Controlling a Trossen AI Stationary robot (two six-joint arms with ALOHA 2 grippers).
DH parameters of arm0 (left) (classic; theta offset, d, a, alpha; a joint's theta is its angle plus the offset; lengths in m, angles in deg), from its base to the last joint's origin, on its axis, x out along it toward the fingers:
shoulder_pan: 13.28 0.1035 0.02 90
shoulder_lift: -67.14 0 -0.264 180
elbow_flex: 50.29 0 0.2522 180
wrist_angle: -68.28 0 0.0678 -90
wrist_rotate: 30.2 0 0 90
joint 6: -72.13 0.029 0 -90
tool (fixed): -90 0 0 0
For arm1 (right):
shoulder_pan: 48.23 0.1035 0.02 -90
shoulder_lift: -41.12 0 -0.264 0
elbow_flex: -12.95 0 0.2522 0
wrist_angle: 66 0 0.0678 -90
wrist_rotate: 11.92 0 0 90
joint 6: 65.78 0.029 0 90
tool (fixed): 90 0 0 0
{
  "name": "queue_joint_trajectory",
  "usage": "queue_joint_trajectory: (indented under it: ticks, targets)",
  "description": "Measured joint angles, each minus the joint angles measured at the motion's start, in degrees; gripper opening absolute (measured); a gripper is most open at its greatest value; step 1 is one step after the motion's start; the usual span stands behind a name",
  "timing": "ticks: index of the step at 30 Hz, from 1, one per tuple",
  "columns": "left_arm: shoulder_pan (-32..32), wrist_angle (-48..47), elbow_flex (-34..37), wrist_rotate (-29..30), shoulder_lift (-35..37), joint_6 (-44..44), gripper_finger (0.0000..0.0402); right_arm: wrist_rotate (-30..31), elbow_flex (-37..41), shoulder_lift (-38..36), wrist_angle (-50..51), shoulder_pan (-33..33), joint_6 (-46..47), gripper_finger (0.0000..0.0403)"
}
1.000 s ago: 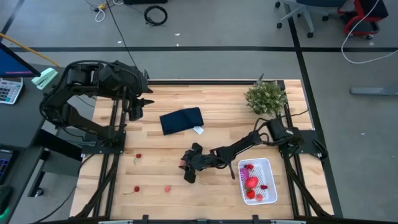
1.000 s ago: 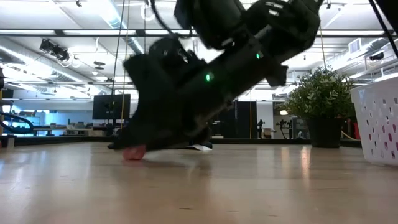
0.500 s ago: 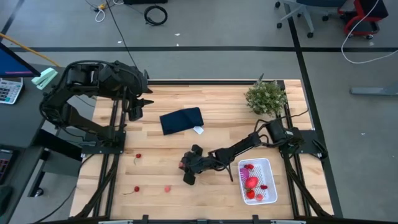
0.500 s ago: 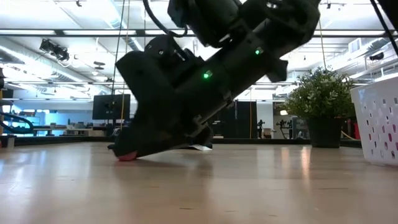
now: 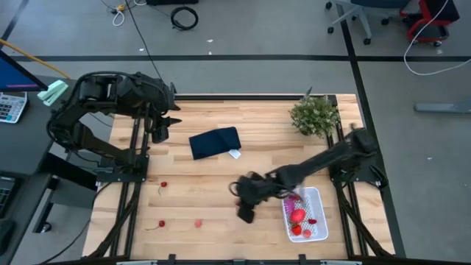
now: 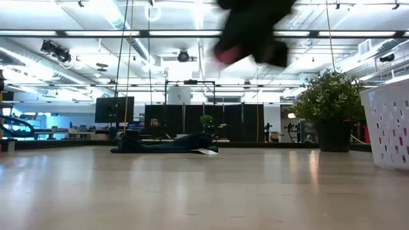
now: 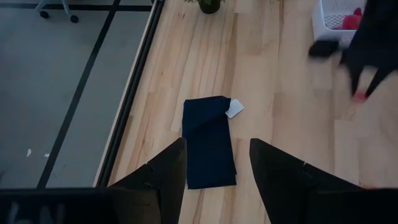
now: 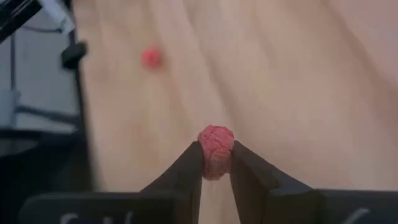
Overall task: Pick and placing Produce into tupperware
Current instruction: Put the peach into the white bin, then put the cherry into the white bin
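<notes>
My right gripper (image 8: 216, 163) hangs above the table's middle (image 5: 240, 194), left of the tupperware, shut on a small pink-red knobbly piece of produce (image 8: 216, 149). In the low view the gripper (image 6: 250, 38) shows blurred, high up, with the pink piece (image 6: 225, 54) beneath it. The white tupperware (image 5: 315, 196) sits near the table's right front and holds several red pieces (image 5: 296, 216). Loose red bits (image 5: 162, 224) (image 5: 198, 222) (image 5: 163, 184) lie on the wood at the left front. My left gripper (image 5: 159, 129) (image 7: 217, 177) waits open, high over the far left. My right gripper pinches the pink-red piece by its two opposite sides (image 8: 205, 155) between the two fingertips (image 8: 194, 163), at their free ends only. The fingers slant downward. The piece is lifted clear of the table, its upper half standing out beyond the fingertips.
A dark navy folded cloth (image 5: 215, 142) with a white tag lies at the table's middle far side. A green bushy plant (image 5: 315, 115) stands at the far right corner. Bare wood lies between the right gripper and the tupperware.
My right gripper has shut on the pink-red piece at the table top, then risen fast with it and gone toward the table's right edge, nearer the tupperware, while tipping and rolling. The piece is now lifted clear of the wood.
</notes>
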Motion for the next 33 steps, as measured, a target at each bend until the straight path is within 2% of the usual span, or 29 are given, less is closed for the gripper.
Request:
queue_joint_trajectory:
  ticks: [3,6,9,12,14,20,26,29,33]
  targets:
    - [0.00,-0.29,-0.01,-0.03,0.00,0.00,0.0185,0.36,-0.06,-6.19,14.23,4.26,10.61,0.0076]
    - [0.02,-0.50,-0.02,0.00,0.00,-0.04,0.0188,4.87,-0.04,-10.50,29.68,10.26,26.71,0.0074]
    - [0.01,-0.50,-0.01,0.00,0.00,-0.13,0.0186,7.97,-0.04,-12.19,40.34,16.95,41.57,0.0075]
    - [0.01,-0.50,-0.02,-0.02,0.00,-0.97,0.0183,3.03,-0.04,-11.64,42.77,22.45,52.63,0.0084]
    - [0.02,-0.50,-0.02,-0.02,0.00,-1.53,0.0181,-0.21,-0.04,-10.53,42.52,25.30,56.63,0.0094]
    - [0.02,-0.48,-0.02,-0.02,0.00,-1.55,0.0186,-6.09,-0.04,-5.72,41.84,28.41,59.62,0.0139]
    - [0.00,-0.48,-0.02,-0.02,0.00,-1.57,0.0185,-6.48,-0.04,-3.45,39.66,26.67,53.92,0.0186]
    - [0.01,-0.39,0.00,-0.02,0.00,-1.57,0.0182,-0.83,-0.04,-3.75,38.69,24.76,49.60,0.0200]
    - [0.00,0.38,0.00,-0.01,0.00,-1.51,0.0183,14.59,-0.03,-5.14,30.59,20.74,39.96,0.0206]
